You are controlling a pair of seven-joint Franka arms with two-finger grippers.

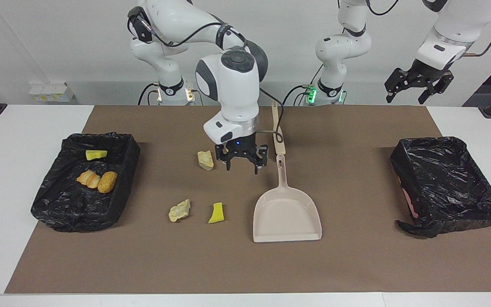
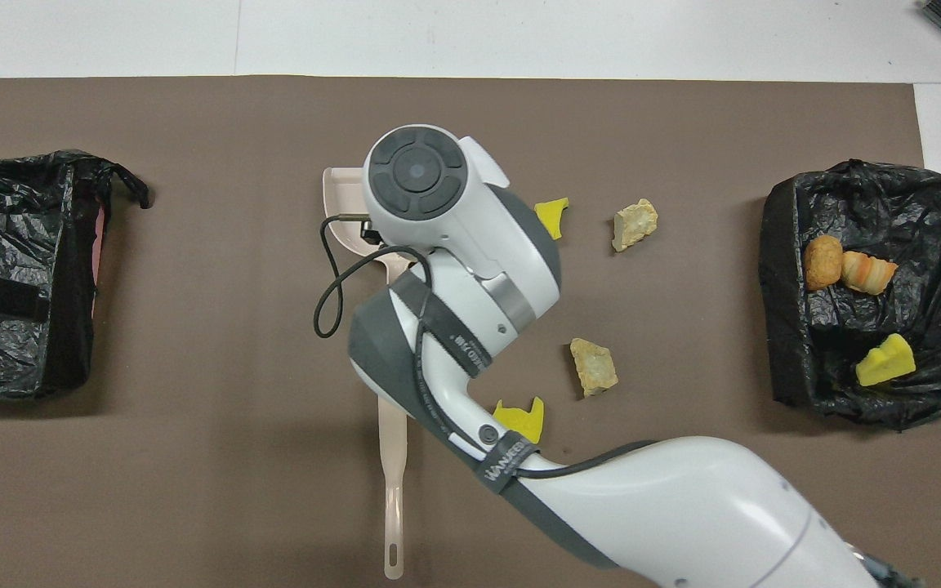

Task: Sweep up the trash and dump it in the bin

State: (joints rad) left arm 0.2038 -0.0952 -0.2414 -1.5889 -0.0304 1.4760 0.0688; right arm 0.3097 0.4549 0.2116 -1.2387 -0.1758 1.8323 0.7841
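Note:
The beige dustpan point(image 1: 287, 213) lies flat on the brown mat, its handle pointing toward the robots, and nothing holds it. My right gripper point(image 1: 242, 165) hangs open and empty over the mat beside that handle, toward the right arm's end. Loose trash on the mat: a pale chunk point(image 1: 205, 160), another pale chunk point(image 1: 179, 210) and a yellow sponge piece point(image 1: 216, 213). The right arm partly covers a second yellow piece point(image 2: 524, 418). The black-lined bin point(image 1: 70, 204) at the right arm's end holds a yellow piece point(image 1: 96, 154) and two orange-brown lumps point(image 1: 98, 180). My left gripper point(image 1: 418, 83) waits open, high at the left arm's end.
A beige brush handle point(image 1: 276, 128) lies on the mat in line with the dustpan's handle, nearer to the robots. A second black-lined bin point(image 1: 446, 183) stands at the left arm's end with nothing showing inside. The mat's edge point(image 2: 470, 79) runs along the table's white border.

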